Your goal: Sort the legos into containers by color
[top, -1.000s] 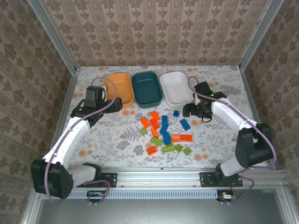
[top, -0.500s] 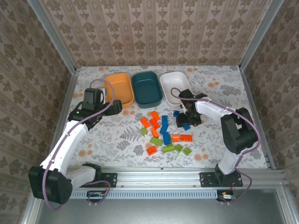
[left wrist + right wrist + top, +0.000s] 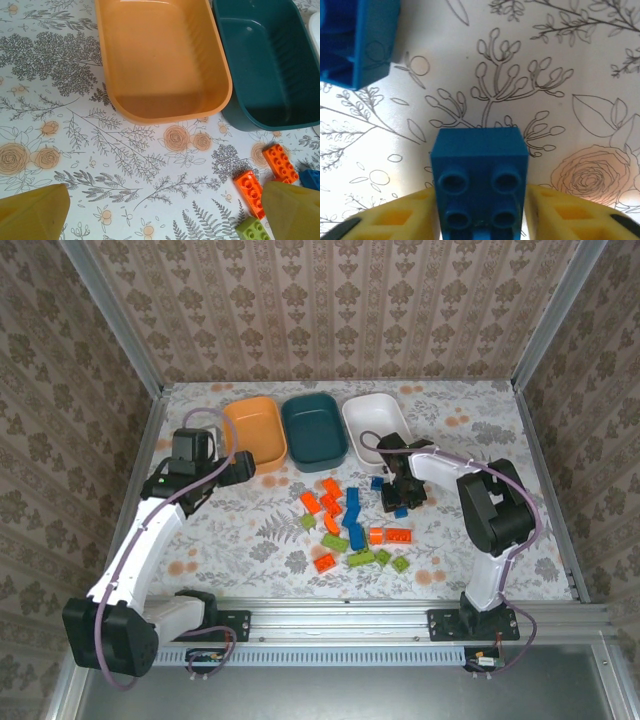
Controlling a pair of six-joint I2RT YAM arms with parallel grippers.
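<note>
Squarely inside my right gripper [image 3: 479, 220] sits a blue brick [image 3: 479, 165], pinched on both flanks (studs showing); teal bowl [image 3: 300, 415] lies beyond, leftward.

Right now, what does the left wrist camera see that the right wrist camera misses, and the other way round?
Left wrist camera: the empty orange bowl, the teal bowl and an orange brick. Right wrist camera: a blue brick gripped by the right end effector, a second blue brick beyond it. Both: the flowered tablecloth and yellow fingertips.
</note>
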